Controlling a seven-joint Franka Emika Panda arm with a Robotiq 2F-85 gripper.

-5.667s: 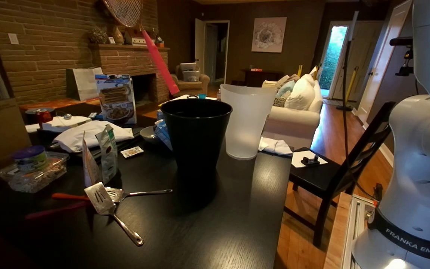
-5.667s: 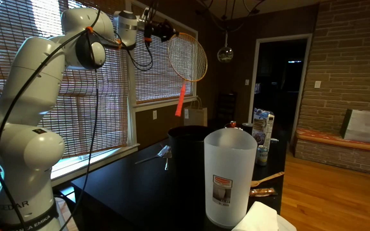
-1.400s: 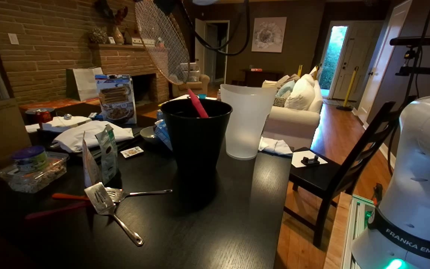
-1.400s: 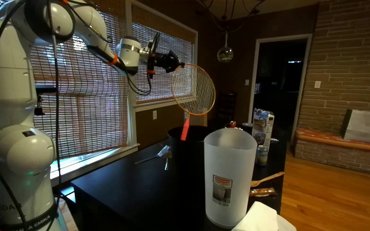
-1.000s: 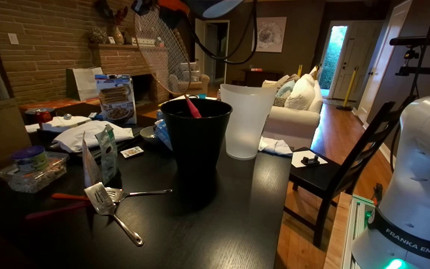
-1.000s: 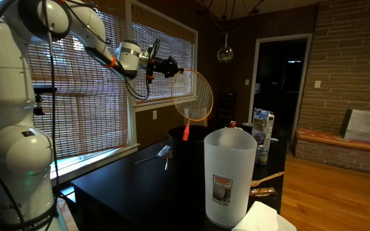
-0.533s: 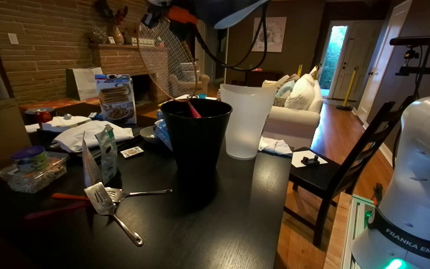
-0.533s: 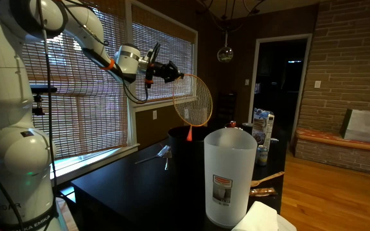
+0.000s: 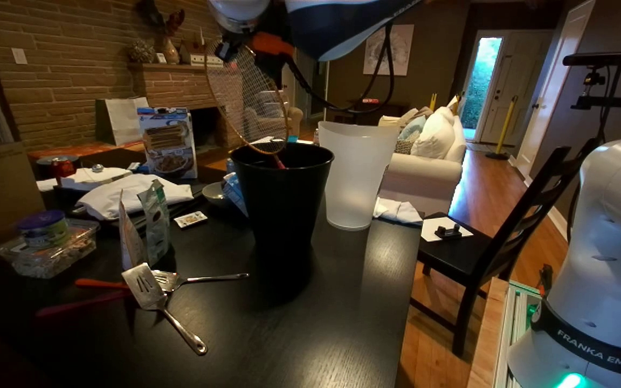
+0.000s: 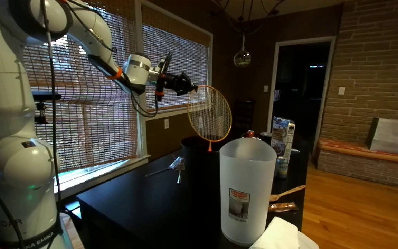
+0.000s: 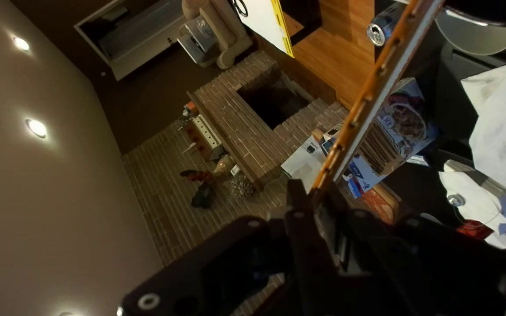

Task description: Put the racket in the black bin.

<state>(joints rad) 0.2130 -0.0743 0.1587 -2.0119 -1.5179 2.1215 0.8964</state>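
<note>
Racket [image 10: 209, 114] is clamped at its upper edge by the gripper [image 11: 315, 191]; its handle [image 9: 280, 163] is pointed down inside the black bin [image 9: 283, 202], strung head held tilted above the rim. Frosted bin [image 9: 358, 183] is seen near it, metal spatulas [image 9: 151, 299] laid on the dark table [image 9: 337, 328]

The forearm [image 10: 92, 31] slopes down to the wrist [image 10: 139, 72], jaws clamped

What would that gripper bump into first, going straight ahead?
Beyond the racket in the gripper, the way looks free to the fireplace, though depth is unclear; the handle may catch the bin.
</note>
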